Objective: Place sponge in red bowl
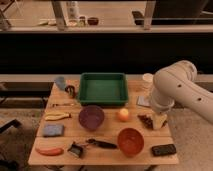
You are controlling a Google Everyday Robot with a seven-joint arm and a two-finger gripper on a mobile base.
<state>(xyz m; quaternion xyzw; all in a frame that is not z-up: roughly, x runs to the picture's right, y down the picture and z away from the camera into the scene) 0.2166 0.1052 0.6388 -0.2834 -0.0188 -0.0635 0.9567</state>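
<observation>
The sponge (53, 130), a flat blue-grey pad, lies on the left side of the wooden table (107, 156), untouched. The red bowl (130, 141) stands upright and empty near the front edge, right of centre. My gripper (150, 120) hangs at the end of the white arm (175, 87) over the table's right side. It is well above the surface, behind and to the right of the red bowl and far from the sponge. A bunch of dark grapes lies beneath it.
A dark purple bowl (91, 117) and an orange fruit (123, 114) sit mid-table. A green tray (103, 88) stands at the back, with a pale grey square (143, 101) to its right. A banana (57, 116), red pepper (49, 151), black brush (102, 144) and black phone (164, 149) lie around.
</observation>
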